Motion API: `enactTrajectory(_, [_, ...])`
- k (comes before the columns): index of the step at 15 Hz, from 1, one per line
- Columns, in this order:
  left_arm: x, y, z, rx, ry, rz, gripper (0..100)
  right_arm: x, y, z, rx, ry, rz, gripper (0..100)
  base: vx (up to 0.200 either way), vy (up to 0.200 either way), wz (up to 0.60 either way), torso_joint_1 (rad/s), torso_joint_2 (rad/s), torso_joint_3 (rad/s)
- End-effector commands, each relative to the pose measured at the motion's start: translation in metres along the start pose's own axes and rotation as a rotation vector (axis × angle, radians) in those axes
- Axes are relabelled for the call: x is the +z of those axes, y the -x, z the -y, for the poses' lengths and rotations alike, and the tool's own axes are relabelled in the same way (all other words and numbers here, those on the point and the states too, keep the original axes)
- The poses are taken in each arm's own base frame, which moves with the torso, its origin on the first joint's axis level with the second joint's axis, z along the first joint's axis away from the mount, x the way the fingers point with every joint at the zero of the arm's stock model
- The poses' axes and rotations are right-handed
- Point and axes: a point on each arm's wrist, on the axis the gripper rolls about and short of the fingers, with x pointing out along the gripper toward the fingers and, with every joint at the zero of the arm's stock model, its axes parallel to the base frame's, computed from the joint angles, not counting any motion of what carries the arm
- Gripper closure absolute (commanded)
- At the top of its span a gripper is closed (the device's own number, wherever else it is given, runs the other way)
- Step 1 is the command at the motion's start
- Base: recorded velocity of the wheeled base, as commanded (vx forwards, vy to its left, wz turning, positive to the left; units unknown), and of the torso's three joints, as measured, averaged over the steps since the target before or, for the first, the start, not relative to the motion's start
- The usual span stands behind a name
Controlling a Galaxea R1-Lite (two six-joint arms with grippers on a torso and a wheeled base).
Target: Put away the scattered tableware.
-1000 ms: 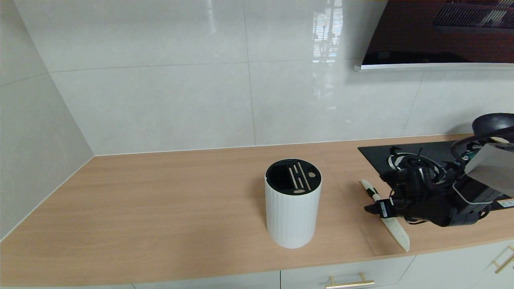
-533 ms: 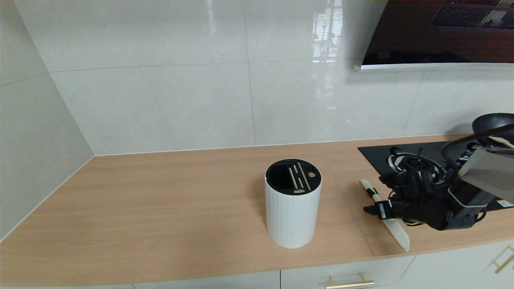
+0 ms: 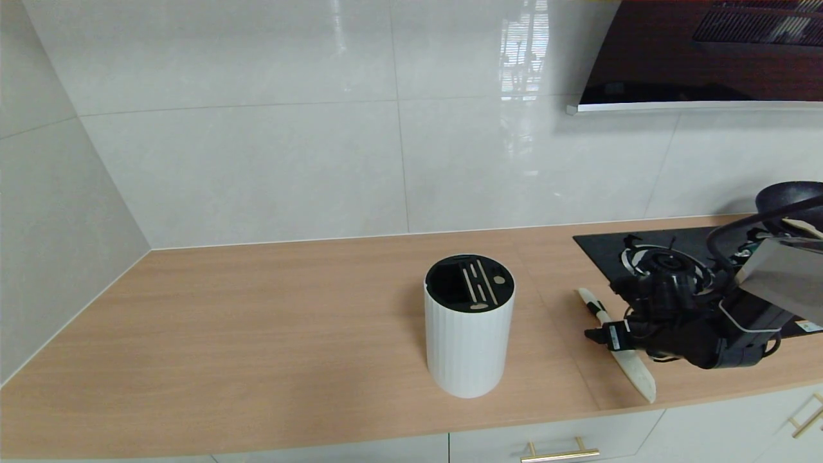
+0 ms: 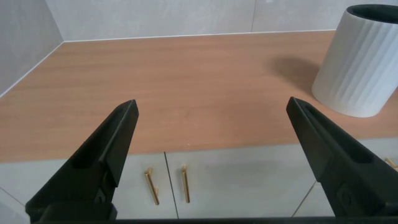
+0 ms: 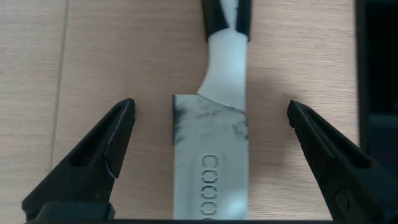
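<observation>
Straddling the knife, right gripper stands open.

Glossy tiled wall, wooden counter

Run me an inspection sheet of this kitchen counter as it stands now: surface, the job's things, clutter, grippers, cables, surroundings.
surface: wooden counter, bare wood
job's things: knife lying flat between holder and stove; white ribbed holder upright, slotted black top, nothing in it
clutter: nothing seen
grippers: right gripper open, above the knife's blade; left gripper open, holding nothing, by the counter's front edge
cables: nothing seen apart from the arm's own
surroundings: stove, black pan, tiled wall, hood
</observation>
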Motion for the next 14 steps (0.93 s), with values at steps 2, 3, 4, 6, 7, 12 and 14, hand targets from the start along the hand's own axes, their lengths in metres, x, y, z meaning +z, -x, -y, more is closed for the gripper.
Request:
enactTrajectory(2, [0.0,0.0,0.0,0.002,0.0,0.0,0,-0.003,-0.002,0.001,-0.001,-0.001,-0.008,100,0.0,0.0,0.0,0.0,0.0,0.0])
enactTrajectory(3, [0.0,0.0,0.0,0.002,0.0,0.0,0,-0.004,-0.006,0.003,-0.004,-0.004,-0.013,100,0.0,0.0,0.0,0.0,0.0,0.0])
enactTrajectory(4, [0.0,0.0,0.0,0.002,0.0,0.0,0,-0.005,-0.007,0.005,-0.008,-0.007,-0.013,100,0.0,0.0,0.0,0.0,0.0,0.0])
enactTrajectory(6, [0.0,0.0,0.0,0.002,0.0,0.0,0,-0.003,-0.005,0.005,-0.008,-0.008,-0.008,100,0.0,0.0,0.0,0.0,0.0,0.0])
enactTrajectory(7, [0.0,0.0,0.0,0.0,0.0,0.0,0,-0.003,-0.005,0.005,-0.008,-0.008,-0.007,100,0.0,0.0,0.0,0.0,0.0,0.0])
enactTrajectory(12, [0.0,0.0,0.0,0.002,0.0,0.0,0,0.017,0.014,0.007,-0.02,-0.016,0.117,100,0.0,0.0,0.0,0.0,0.0,0.0])
enactTrajectory(14, [0.0,0.0,0.0,0.002,-0.002,0.0,0,0.03,0.037,0.005,-0.019,-0.011,0.164,100,0.0,0.0,0.0,0.0,0.0,0.0])
